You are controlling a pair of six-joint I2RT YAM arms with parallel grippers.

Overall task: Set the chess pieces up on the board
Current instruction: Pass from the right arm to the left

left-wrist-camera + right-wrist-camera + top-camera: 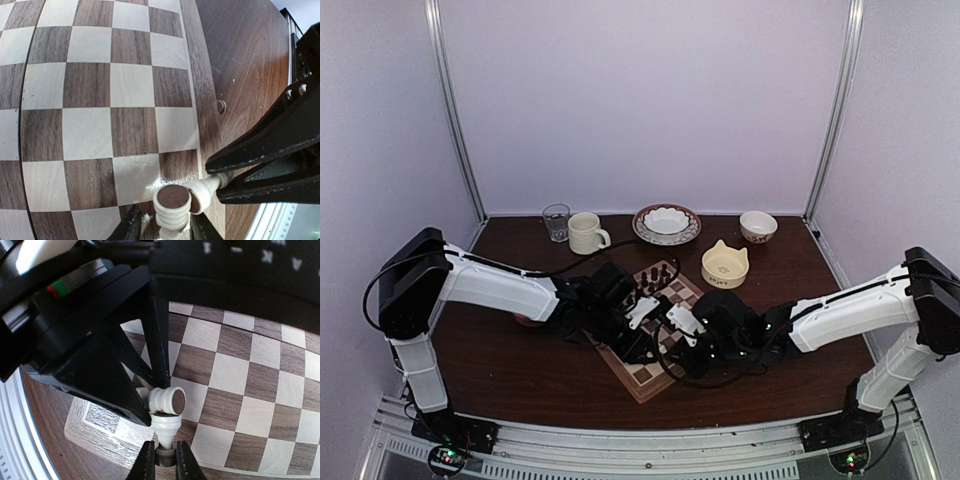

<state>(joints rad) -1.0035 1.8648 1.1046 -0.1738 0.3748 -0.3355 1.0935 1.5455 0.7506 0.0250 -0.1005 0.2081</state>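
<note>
Left end effector (166, 223) is closing around one cream piece and right end effector (165, 454) clamps another above the board (90, 90).

From above, the middle of the board (638, 382) was covered, and the dark pieces (655, 280) on its far corner were too small to name. A cream chess piece (172, 202) ran off the left wrist view's bottom edge. A second cream piece (165, 429) had its lower end hidden between the right jaws.
</note>
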